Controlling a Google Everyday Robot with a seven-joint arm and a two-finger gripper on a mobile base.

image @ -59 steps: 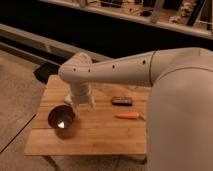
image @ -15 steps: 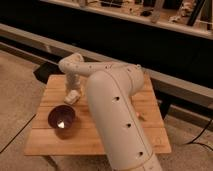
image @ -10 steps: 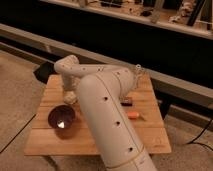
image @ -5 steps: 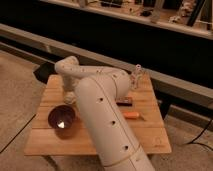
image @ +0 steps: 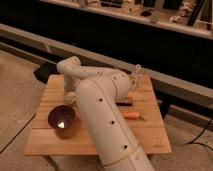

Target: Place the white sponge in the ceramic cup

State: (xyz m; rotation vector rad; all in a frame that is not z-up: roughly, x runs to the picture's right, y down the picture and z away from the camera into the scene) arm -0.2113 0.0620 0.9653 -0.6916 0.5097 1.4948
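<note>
My gripper (image: 70, 97) hangs down from the bent wrist at the far left of the wooden table (image: 50, 142), just behind the far rim of the wide dark maroon bowl (image: 61, 120). My white arm (image: 105, 115) runs from the lower right across the middle of the table and covers much of it. I see a small whitish object at the gripper; I cannot tell whether it is the ceramic cup or the white sponge.
An orange object (image: 132, 115) and a dark flat bar (image: 125, 102) lie right of my arm. A clear bottle (image: 136, 77) stands at the table's far right. A dark railing and shelf (image: 150, 45) run behind the table.
My arm has swung in over the table and now covers its middle. The wrist has shifted slightly left and stays behind the bowl. The bowl and the orange object have not moved.
</note>
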